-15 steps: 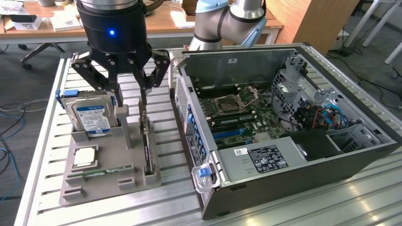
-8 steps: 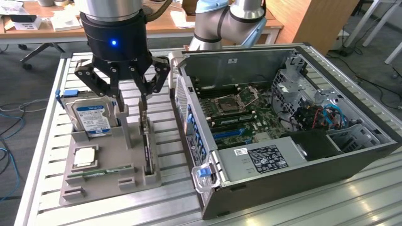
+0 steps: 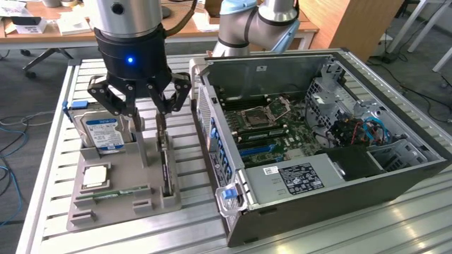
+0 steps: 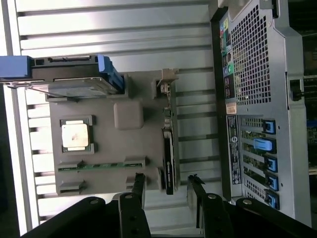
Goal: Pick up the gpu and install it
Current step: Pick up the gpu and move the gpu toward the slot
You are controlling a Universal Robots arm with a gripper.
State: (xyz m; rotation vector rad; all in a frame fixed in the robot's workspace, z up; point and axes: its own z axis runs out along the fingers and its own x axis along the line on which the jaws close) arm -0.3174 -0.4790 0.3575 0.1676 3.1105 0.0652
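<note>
The black two-fingered hand (image 3: 148, 112) hangs over the far end of a grey moulded plastic tray (image 3: 106, 211), its fingers (image 4: 138, 186) spread apart and holding nothing. In the wrist view the fingertips stand on either side of the gpu (image 4: 168, 158), a thin dark circuit card with a silver bracket end. The card stands on edge in the tray's slot, on the side nearest the open grey computer case (image 3: 318, 132). The card shows only its edge, so its face cannot be made out, but the fingers do not touch it.

Elsewhere on the tray:
- A silver, blue-labelled hard drive (image 3: 102, 132) stands upright at the far corner, partly hidden by the hand's linkage.
- A square silver processor chip (image 3: 94, 177) lies flat mid-tray.
- A slim green memory stick (image 3: 113, 194) lies toward the near end.

The tray rests on a slatted aluminium counter (image 3: 50, 159), just beside the case.
</note>
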